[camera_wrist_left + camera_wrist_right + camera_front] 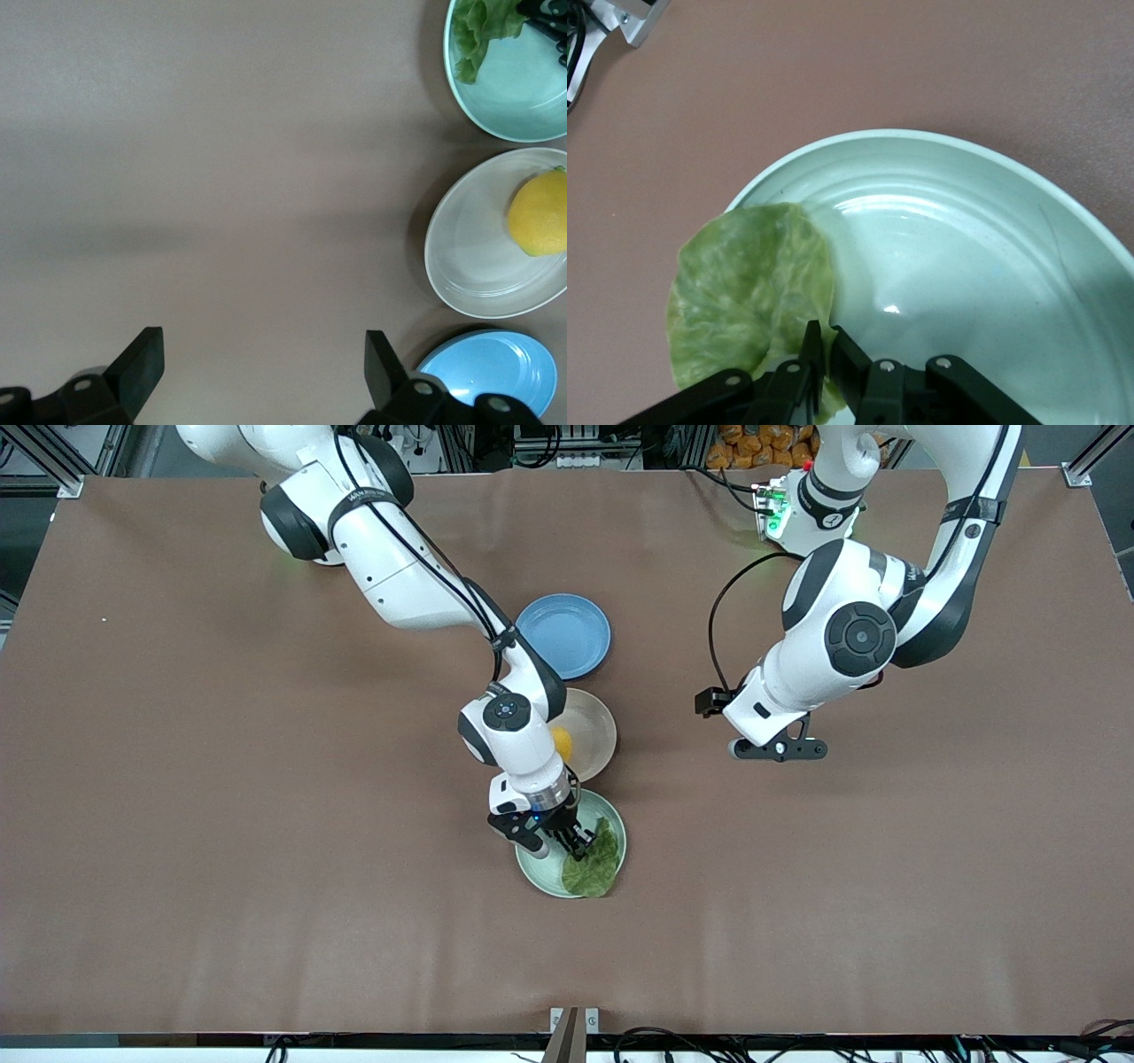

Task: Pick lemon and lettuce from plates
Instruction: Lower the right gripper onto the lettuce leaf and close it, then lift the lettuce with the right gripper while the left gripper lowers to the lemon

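Lettuce [595, 865] (at mint plate [540, 875]) pinched by right claw [572, 841]; left claw [257, 372] waits.

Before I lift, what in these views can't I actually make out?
- Lemon: front view, mostly hidden by the right arm's wrist; cut by the edge in the left wrist view.
- Lettuce: its pinched edge sits under the right gripper fingers; whether the leaf has left the mint plate can't be told.
- Blue plate: left wrist view, partly covered by the left gripper, which hangs open over bare table.
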`<state>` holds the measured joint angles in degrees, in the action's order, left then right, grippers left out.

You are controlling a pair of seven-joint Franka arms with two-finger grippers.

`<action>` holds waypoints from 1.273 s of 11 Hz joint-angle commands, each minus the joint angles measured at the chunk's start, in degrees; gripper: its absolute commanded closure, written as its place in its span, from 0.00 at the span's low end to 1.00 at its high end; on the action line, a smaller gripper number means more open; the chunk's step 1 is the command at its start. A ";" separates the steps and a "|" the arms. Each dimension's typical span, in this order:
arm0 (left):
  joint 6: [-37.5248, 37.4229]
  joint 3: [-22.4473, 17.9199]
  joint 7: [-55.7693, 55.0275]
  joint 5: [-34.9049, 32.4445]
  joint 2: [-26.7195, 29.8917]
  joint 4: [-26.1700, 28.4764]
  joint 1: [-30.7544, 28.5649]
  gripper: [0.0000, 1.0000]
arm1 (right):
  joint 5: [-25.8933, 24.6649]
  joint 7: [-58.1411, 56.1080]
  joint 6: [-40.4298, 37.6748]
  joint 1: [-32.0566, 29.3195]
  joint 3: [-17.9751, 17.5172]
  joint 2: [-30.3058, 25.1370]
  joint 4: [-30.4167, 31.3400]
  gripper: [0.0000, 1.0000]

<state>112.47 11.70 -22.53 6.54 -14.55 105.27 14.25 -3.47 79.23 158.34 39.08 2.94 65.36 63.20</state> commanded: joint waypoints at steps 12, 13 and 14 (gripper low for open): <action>3.62 -0.10 -3.48 1.37 -3.28 -2.34 1.74 0.00 | 0.92 -1.27 -10.75 -7.51 -1.79 -8.48 -1.06 1.00; 4.15 -0.10 -5.06 1.45 -5.20 -4.61 2.88 0.00 | 0.84 -1.36 -11.72 -8.22 -2.23 -9.62 -0.11 1.00; 4.16 -0.10 -8.29 1.37 -7.40 -7.07 4.46 0.00 | 0.84 -1.71 -11.73 -8.66 -2.58 -10.77 1.21 1.00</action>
<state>115.95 11.74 -25.48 6.57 -17.21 103.57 15.84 -3.18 78.74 148.08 32.18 2.37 58.34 60.86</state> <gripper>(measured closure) 0.000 0.934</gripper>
